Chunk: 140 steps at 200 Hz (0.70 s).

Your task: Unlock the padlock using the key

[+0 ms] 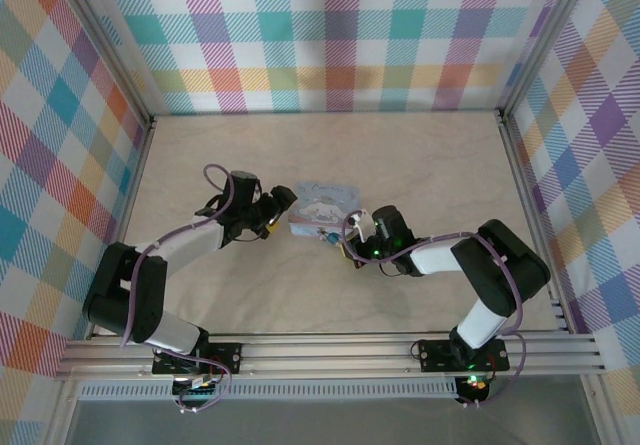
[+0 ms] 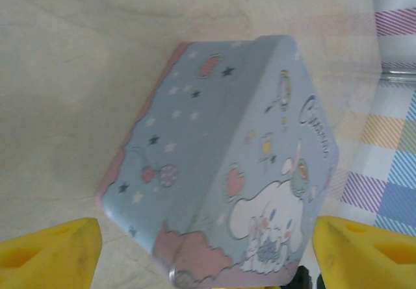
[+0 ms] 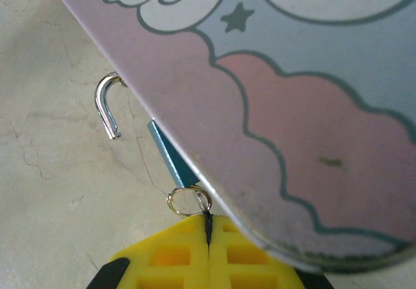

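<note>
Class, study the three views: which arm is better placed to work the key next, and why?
Right. The right hand is shut on the key, at the padlock beside the tin. The left hand stands open at the other end of the tin, holding nothing.

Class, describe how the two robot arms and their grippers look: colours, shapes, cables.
Both the left arm and right arm have black joints, white links and a looping purple cable. A green light glows on the right arm. The left gripper and right gripper have chunky yellow fingers; the right's show square recesses.
</note>
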Each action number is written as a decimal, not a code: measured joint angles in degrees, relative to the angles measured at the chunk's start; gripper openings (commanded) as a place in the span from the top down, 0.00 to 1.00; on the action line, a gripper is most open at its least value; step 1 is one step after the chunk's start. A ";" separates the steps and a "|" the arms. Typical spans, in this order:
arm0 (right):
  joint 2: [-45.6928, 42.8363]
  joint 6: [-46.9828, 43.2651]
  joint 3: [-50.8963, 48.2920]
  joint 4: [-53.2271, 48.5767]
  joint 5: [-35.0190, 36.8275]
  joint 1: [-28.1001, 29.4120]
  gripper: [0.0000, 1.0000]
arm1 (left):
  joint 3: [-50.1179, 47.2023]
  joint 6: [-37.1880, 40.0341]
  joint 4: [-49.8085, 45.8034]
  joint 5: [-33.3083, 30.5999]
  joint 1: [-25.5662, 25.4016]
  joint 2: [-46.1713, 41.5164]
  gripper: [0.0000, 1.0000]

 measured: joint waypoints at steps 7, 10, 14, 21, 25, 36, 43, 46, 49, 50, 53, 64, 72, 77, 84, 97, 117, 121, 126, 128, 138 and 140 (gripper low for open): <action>0.00 0.20 0.00 0.00 0.00 0.00 0.89 | 0.85 0.57 0.13 0.52 0.02 0.90 0.17; -0.02 0.28 -0.02 -0.02 0.02 0.00 0.88 | 1.25 0.94 0.26 0.70 0.00 1.42 0.16; -0.02 0.24 -0.07 -0.02 0.00 0.00 0.86 | 1.70 1.16 0.35 1.01 0.02 1.95 0.17; -0.15 0.37 -0.22 -0.13 0.02 0.00 0.84 | 2.25 1.64 0.44 1.27 0.00 2.80 0.17; -0.37 0.52 -0.33 -0.35 0.09 0.00 0.83 | 2.60 2.08 0.37 1.31 0.00 3.39 0.17; -1.20 0.72 -0.68 -0.92 0.28 0.00 0.81 | 3.41 3.10 0.31 1.66 0.02 4.90 0.18; -1.99 0.76 -0.90 -1.49 0.52 0.00 0.79 | 3.98 3.82 0.04 1.73 0.02 5.79 0.19; -2.34 0.83 -0.96 -1.79 0.63 0.00 0.78 | 4.39 4.26 -0.31 1.73 0.00 6.29 0.19; -2.80 0.85 -1.03 -2.05 0.68 0.00 0.78 | 4.74 4.61 -0.50 1.73 0.00 6.78 0.20; -2.93 0.92 -1.05 -2.12 0.70 0.00 0.78 | 4.83 4.70 -0.55 1.75 0.00 6.91 0.20; -3.32 0.96 -1.07 -2.36 0.85 -0.02 0.77 | 5.25 5.25 -0.81 1.75 0.00 7.37 0.20; -5.07 1.16 -1.14 -3.23 0.96 -0.28 0.75 | 6.49 6.51 -1.40 1.95 0.00 8.96 0.21; -6.34 1.29 -1.14 -3.58 0.94 -0.37 0.74 | 7.08 7.23 -1.75 2.23 0.00 9.77 0.22; -6.97 1.33 -1.14 -3.67 0.90 -0.50 0.73 | 7.30 7.54 -1.81 2.40 0.00 10.16 0.23; -7.91 1.51 -1.14 -3.91 0.81 -0.68 0.72 | 7.37 8.00 -1.79 2.71 0.00 10.64 0.24; -8.96 1.84 -1.11 -4.31 0.04 -1.09 0.71 | 7.37 8.61 -1.99 3.15 0.00 11.17 0.26; -9.01 2.75 -0.66 -5.09 -1.40 -1.68 0.69 | 7.37 9.03 -1.90 3.67 -0.02 11.78 0.30; -8.94 2.97 -0.48 -5.31 -1.68 -1.81 0.68 | 7.37 9.07 -1.79 3.85 -0.07 11.82 0.31; -8.83 3.26 -0.20 -5.46 -2.05 -1.88 0.68 | 7.37 9.16 -1.73 3.98 -0.09 11.82 0.32; -8.79 3.23 -0.04 -5.57 -2.19 -1.90 0.68 | 7.37 9.22 -1.70 4.09 -0.11 11.82 0.32; -8.26 3.74 0.87 -5.84 -2.82 -2.16 0.68 | 7.37 9.27 -1.70 4.28 -0.15 11.82 0.33; -8.13 3.80 1.07 -5.97 -2.99 -2.21 0.68 | 7.37 9.31 -1.66 4.31 -0.20 11.85 0.33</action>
